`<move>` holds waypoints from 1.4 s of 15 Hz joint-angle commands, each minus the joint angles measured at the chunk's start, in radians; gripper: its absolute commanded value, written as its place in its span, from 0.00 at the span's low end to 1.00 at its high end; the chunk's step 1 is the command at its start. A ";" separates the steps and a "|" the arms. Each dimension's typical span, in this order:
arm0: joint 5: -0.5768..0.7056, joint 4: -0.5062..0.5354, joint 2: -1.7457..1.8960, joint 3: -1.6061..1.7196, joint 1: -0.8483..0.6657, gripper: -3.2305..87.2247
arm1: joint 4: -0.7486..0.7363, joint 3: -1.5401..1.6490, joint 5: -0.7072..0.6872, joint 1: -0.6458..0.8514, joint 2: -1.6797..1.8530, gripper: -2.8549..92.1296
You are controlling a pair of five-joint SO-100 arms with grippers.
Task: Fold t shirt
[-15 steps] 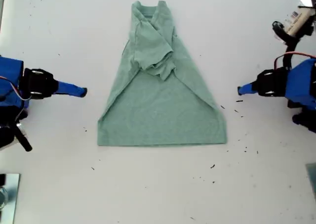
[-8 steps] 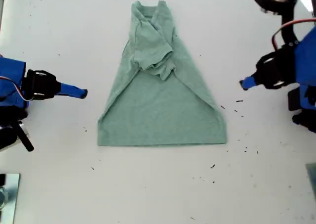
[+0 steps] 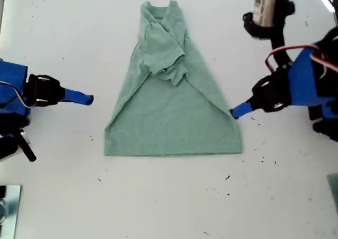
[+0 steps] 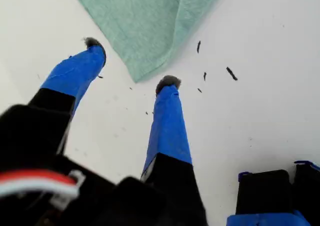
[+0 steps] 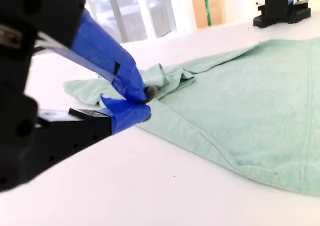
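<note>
a: where's the t shirt [image 3: 171,102]?

b: one shirt, flat mid-desk [image 3: 58,197], both sleeves folded in, so it tapers toward the collar.

a: and the arms?

b: two. my first gripper [image 4: 131,64] has its jaws wide, straddling a hem corner, probably to pinch it. my second gripper [image 5: 145,102] hangs beside the shirt's opposite edge, jaws together on nothing.

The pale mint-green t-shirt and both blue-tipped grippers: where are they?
pale mint-green t-shirt [image 3: 174,128], exterior view, lower body panel
first gripper [image 4: 131,64], first wrist view, between fingertips
second gripper [image 5: 146,104], second wrist view, between fingertips
</note>
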 commanded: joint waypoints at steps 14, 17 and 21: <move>0.014 0.005 0.006 0.014 0.021 0.03 | -0.739 0.560 0.207 -0.225 -0.236 0.05; 0.014 0.005 0.006 0.014 0.023 0.03 | -0.357 0.314 0.120 -0.189 -0.195 0.02; 0.014 0.005 0.008 0.014 0.023 0.03 | 0.135 -0.301 0.018 -0.173 -0.334 0.02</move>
